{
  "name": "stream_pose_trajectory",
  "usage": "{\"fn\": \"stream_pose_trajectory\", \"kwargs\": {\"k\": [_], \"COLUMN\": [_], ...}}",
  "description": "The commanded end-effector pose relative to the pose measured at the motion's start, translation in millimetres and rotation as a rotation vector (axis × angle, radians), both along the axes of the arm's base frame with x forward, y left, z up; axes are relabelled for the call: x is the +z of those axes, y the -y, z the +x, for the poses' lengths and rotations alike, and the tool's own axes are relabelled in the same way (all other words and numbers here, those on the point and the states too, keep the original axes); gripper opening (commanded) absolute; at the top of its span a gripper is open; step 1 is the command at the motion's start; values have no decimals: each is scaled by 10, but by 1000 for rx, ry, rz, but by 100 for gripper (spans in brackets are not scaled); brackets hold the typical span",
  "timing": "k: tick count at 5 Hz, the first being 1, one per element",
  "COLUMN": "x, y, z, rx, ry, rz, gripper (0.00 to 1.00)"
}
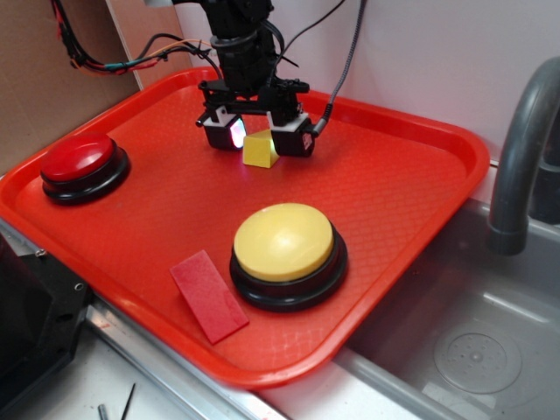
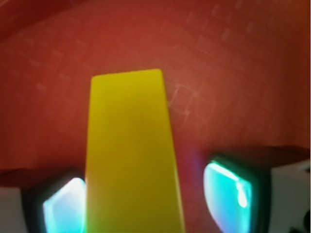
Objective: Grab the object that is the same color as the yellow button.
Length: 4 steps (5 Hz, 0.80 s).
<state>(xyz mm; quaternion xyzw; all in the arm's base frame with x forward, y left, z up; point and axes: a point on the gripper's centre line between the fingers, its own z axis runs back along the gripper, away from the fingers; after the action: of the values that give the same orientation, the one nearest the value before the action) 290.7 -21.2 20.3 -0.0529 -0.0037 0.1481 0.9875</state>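
Observation:
The small yellow wedge block (image 1: 260, 150) sits on the red tray (image 1: 394, 192) near its far side. My gripper (image 1: 259, 138) is lowered over it, open, with one finger on each side. In the wrist view the block (image 2: 129, 145) fills the middle. The left pad (image 2: 63, 206) is against the block's side, and the right pad (image 2: 227, 194) stands apart from it with tray showing between. The large pale-yellow dome button (image 1: 283, 241) on its black base stands nearer the front of the tray.
A red dome button (image 1: 79, 159) stands at the tray's left edge. A flat red rectangular piece (image 1: 208, 295) lies left of the yellow button. A metal sink (image 1: 472, 341) and a grey faucet (image 1: 521, 149) are to the right.

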Motion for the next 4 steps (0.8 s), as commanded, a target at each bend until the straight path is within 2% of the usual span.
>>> {"fn": "stream_pose_trajectory", "kwargs": {"k": [1,2,3,4], "x": [-16,-48,110,606], "y": [54,44,49,96], "z": [-1,-23,-187,-534], "rx": [-52,-83,-146,-318], "ry": [10,-6,-19,27], "rz": [18,22,24,-39], "gripper": [57,0,0,0]}}
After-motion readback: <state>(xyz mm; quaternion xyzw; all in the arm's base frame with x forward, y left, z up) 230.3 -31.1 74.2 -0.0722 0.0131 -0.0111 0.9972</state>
